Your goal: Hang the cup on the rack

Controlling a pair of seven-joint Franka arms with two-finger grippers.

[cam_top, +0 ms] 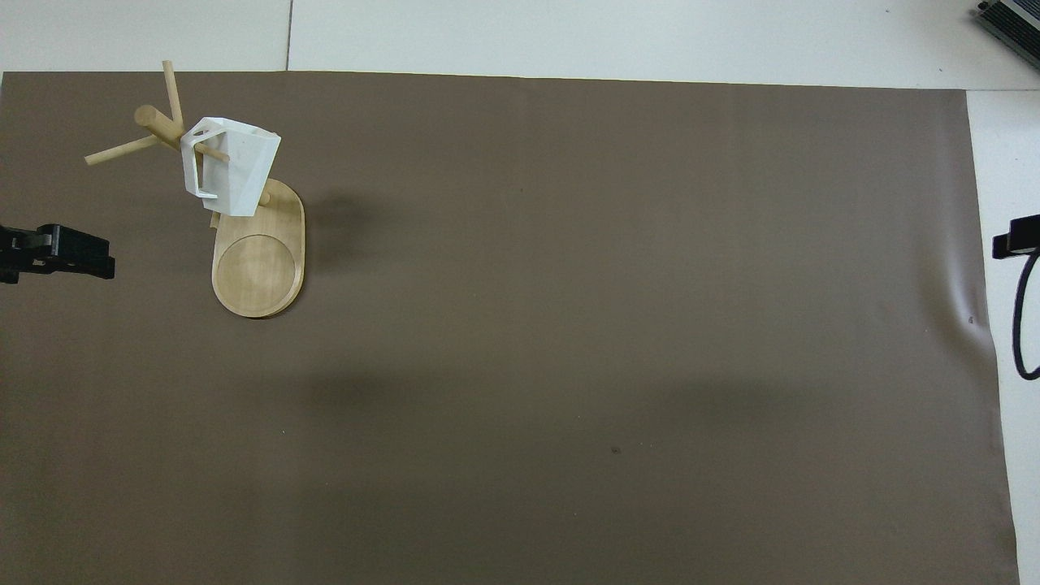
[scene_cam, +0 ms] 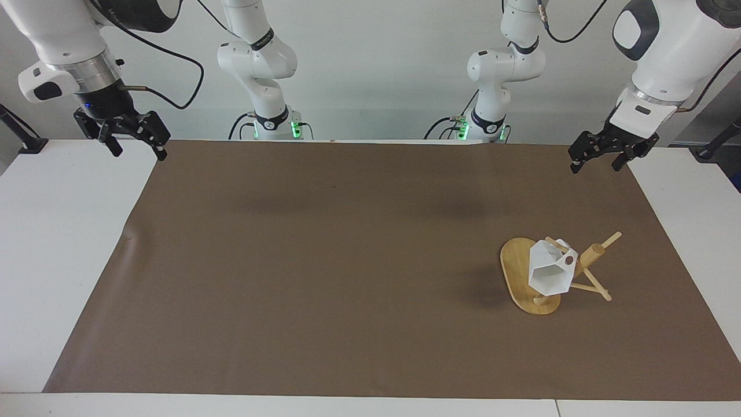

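The white faceted cup [scene_cam: 549, 273] hangs by its handle on a peg of the bamboo rack [scene_cam: 514, 267], tilted, with its mouth toward the table's front edge. From overhead the cup [cam_top: 236, 166] covers part of the rack's oval base [cam_top: 258, 272], and the post [cam_top: 154, 122] shows beside it. My left gripper [scene_cam: 594, 165] hangs open and empty in the air over the mat's corner at the left arm's end, well apart from the rack. Over the mat's corner at the right arm's end, my right gripper [scene_cam: 140, 152] waits open and empty.
A brown mat [scene_cam: 347, 260] covers most of the white table [scene_cam: 58, 243]. A black cable [cam_top: 1022, 325] hangs from the right arm's wrist, above the table.
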